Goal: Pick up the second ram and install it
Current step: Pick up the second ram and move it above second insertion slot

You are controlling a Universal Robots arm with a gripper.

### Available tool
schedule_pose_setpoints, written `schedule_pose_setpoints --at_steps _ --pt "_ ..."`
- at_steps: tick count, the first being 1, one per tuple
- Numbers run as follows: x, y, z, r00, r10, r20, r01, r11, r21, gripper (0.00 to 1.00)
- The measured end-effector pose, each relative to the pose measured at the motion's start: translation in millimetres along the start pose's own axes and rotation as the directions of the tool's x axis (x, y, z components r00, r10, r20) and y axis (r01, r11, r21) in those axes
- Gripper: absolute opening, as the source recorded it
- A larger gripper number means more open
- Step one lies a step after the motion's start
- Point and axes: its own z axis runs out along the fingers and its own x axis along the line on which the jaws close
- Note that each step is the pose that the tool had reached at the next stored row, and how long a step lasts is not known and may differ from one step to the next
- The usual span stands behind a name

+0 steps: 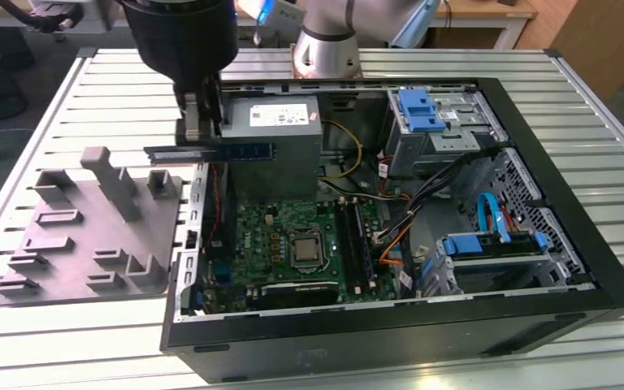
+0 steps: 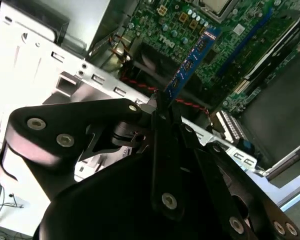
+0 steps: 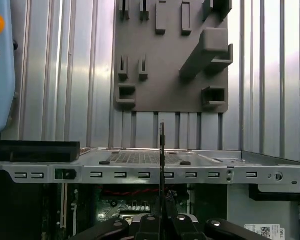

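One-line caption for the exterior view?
Gripper holds the second ram over a wall of the open computer case, beside the grey tray.

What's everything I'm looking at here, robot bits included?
second ram, a thin flat blue-and-dark memory stick: one, held level over the case's edge.
grey plastic tray with raised blocks: one, to the exterior view's left of the case.
open black metal computer case: one, on the table.
green motherboard: one, inside the case.
blue plastic drive brackets: two, inside the case, toward the exterior view's right.
silver slatted metal table: one, under everything.
black robot gripper: one, shut on the second ram.
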Motion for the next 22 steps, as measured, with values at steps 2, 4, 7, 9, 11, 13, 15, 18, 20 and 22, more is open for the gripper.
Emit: schedule_pose_setpoints --at_steps 2,4,7,9,11,13,15,18,20,22 --pt "0.1 -6.1 -0.2 1.0 0.0 0.0001 0.0 1.0 -0.0007 0.14" --pt "0.2 -12.4 -0.4 1.0 0.0 0.0001 0.0 1.0 -0.0015 0.14" --pt "0.3 -20.5 -0.8 1.0 0.0 0.0001 0.0 1.0 -0.0025 0.14" --pt "0.4 -25.9 -1.0 1.0 0.0 0.0001 0.0 1.0 -0.0031 0.14" --pt "0.5 -31.2 -1.2 1.0 0.0 0.0002 0.0 1.0 -0.0037 0.14" --pt "0.6 -36.0 -1.4 1.0 0.0 0.0002 0.0 1.0 -0.0044 0.14" --pt "0.7 -40.7 -1.6 1.0 0.0 0.0002 0.0 1.0 -0.005 0.14" --pt "0.8 -48.5 -1.9 1.0 0.0 0.0002 0.0 1.0 -0.0061 0.14" --pt "0.9 -53.9 -2.1 1.0 0.0 0.0002 0.0 1.0 -0.0068 0.14" --pt "1.0 -59.5 -2.3 1.0 0.0 0.0003 0.0 1.0 -0.0076 0.14"
